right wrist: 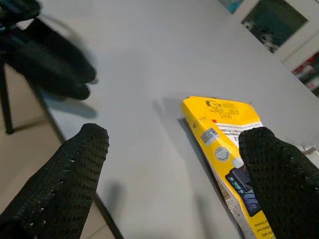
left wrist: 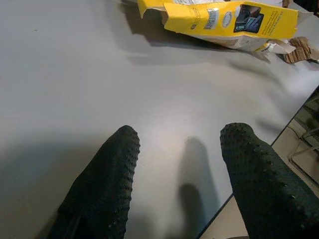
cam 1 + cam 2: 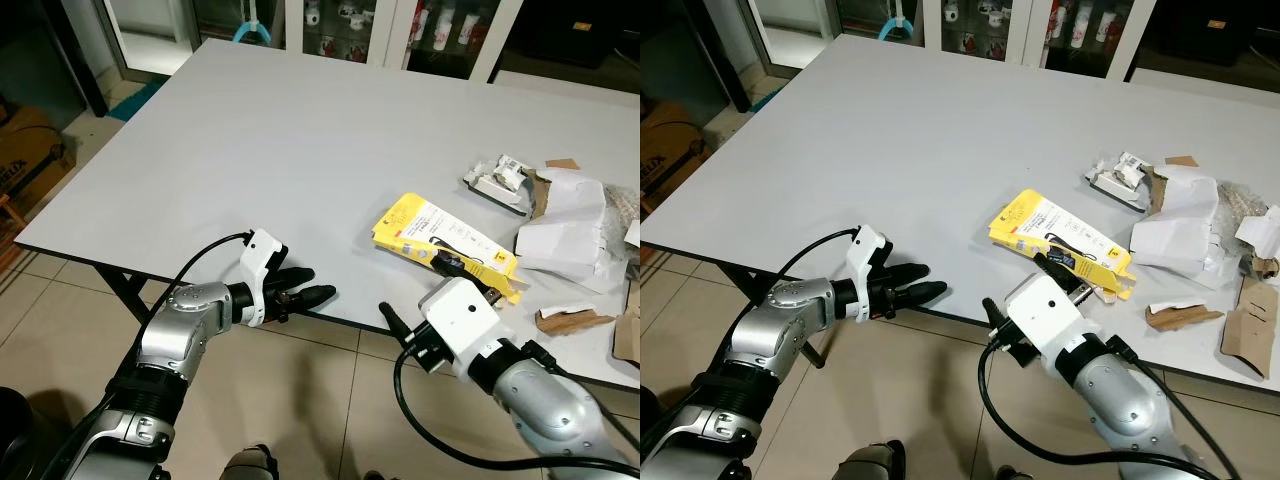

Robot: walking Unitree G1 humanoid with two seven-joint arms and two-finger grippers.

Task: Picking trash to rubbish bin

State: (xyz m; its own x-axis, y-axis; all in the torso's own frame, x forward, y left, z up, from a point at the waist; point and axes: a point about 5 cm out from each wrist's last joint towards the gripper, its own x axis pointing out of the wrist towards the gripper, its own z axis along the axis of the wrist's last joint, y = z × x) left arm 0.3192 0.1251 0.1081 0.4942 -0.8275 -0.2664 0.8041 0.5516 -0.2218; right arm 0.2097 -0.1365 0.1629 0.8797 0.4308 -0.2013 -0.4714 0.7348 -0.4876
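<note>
Yellow packaging box [image 3: 441, 245] is lying flat near the front edge of the white table [image 3: 260, 140], with torn cardboard scraps [image 3: 570, 318] and white wrappers [image 3: 565, 230] crowding the table's right side while its left is lying bare. The right gripper [image 1: 172, 172] is hovering over the front edge just beside the box, fingers spread wide and holding nothing. The left gripper [image 2: 179, 184] is reaching over the same edge, well apart from the box, only partly open and empty.
</note>
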